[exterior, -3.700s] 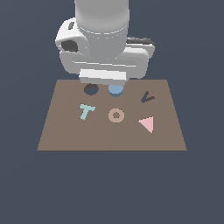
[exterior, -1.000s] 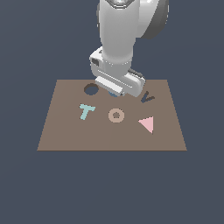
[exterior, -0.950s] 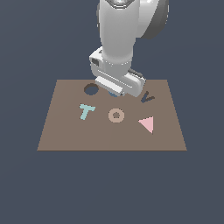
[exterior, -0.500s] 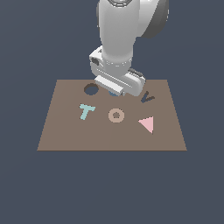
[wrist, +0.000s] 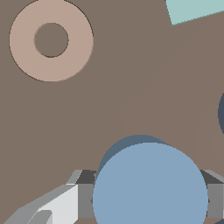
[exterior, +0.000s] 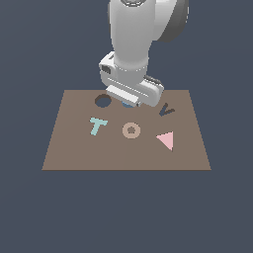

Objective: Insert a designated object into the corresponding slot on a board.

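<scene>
My pincer was pinching the blue disc: in the wrist view a grey finger sat against one side of the disc and a second finger against the opposite side. In the exterior view my arm covered most of the disc, leaving only a sliver of blue showing beneath the hand.

The disc was over the brown board, just beside the dark round hole, on the side of the hole toward the exterior view's right. Disc and hole did not overlap. Whether the disc rested on the board or hung clear of it, I could not tell; the darker crescent at the disc's edge was its own side wall.

Taking the hole as reference, the teal T lay nearer the camera, the tan ring nearer the camera and toward the exterior view's right, the dark V-shaped cutout farther toward that right, and the pink triangle beyond the ring.
</scene>
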You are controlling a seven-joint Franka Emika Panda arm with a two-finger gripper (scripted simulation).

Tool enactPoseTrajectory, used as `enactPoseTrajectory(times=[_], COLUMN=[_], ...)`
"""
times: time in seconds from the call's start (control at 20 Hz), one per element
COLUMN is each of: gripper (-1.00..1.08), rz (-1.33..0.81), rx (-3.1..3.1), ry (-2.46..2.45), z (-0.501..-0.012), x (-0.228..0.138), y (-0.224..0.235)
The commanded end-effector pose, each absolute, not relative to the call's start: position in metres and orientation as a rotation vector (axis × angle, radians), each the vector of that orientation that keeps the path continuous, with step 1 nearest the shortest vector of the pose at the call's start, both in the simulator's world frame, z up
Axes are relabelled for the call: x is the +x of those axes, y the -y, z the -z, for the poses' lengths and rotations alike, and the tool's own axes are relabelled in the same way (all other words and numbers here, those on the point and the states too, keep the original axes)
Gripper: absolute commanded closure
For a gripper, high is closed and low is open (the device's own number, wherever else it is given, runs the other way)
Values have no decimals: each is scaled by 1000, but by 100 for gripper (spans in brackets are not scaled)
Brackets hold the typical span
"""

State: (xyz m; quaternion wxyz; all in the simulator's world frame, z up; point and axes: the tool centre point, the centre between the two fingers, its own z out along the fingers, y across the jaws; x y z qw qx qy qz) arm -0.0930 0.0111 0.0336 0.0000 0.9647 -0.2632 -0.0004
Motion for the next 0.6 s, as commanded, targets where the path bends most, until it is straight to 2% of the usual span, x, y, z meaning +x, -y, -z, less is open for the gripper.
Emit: enactPoseTrajectory(times=[0.0, 0.55], gripper=[108, 108], rz=[0, 0], rx=[3045, 3119], ry=[774, 374], z=[-34, -36], x=[-95, -106], y=[-9, 9])
